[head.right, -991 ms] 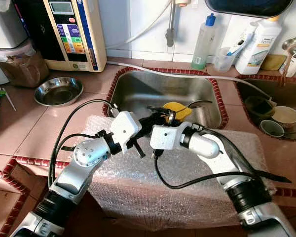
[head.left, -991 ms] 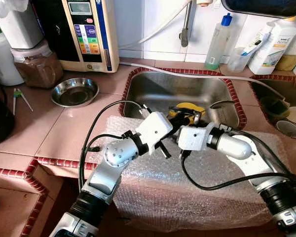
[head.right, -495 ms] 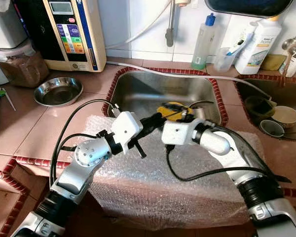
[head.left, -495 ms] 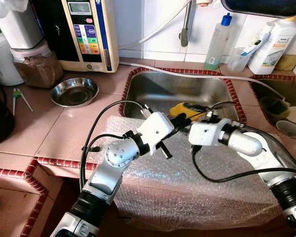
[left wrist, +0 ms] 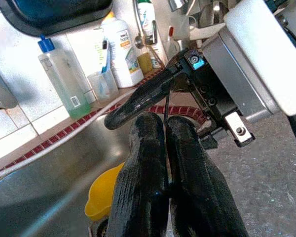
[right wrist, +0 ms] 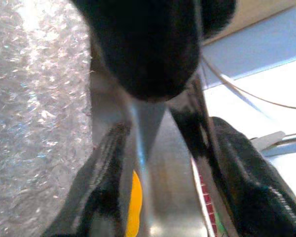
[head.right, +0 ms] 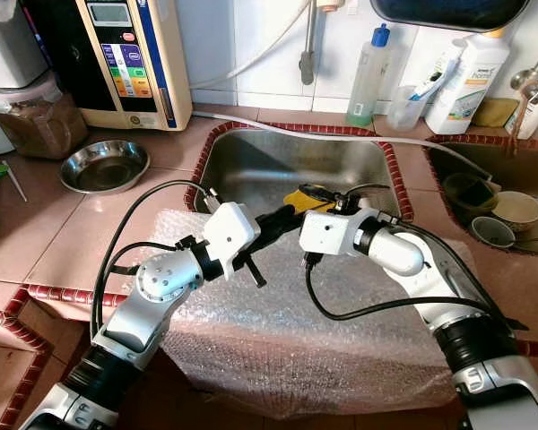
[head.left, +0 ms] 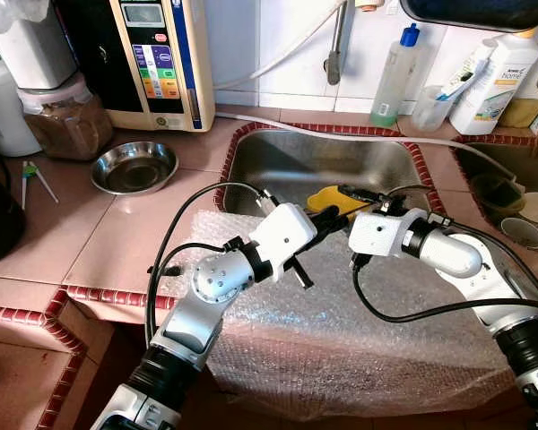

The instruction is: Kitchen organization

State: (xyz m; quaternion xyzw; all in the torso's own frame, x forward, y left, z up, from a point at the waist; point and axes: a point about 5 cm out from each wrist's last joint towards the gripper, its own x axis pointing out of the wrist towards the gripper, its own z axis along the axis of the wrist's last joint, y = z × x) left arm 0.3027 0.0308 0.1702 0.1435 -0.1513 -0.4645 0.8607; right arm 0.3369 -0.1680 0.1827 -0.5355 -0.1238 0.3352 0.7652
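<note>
A sheet of bubble wrap [head.left: 341, 340] lies over the tiled counter's front edge, in front of the steel sink [head.left: 278, 166]. Both arms reach over it toward the sink. My left gripper [head.left: 334, 215] is shut, its two black fingers [left wrist: 143, 173] pressed together with a thin, dark, stick-like thing held between them. Just to its right my right gripper [head.left: 357, 193] is open, its fingers [right wrist: 246, 173] spread on either side of the left gripper's tip. A yellow object [head.left: 326, 199] lies in the sink beyond both grippers; it also shows past the left fingers as a yellow object [left wrist: 104, 197].
A steel bowl [head.left: 134, 167] sits on the counter at the left, near a water machine [head.left: 157, 58] and a jar of brown powder [head.left: 67, 118]. Bottles [head.left: 396, 76] stand behind the sink. A second basin at the right holds cups [head.left: 524, 222].
My right arm has swung to the right and toward the sink, and its gripper is still at the left gripper's tip. The left arm has hardly moved.
</note>
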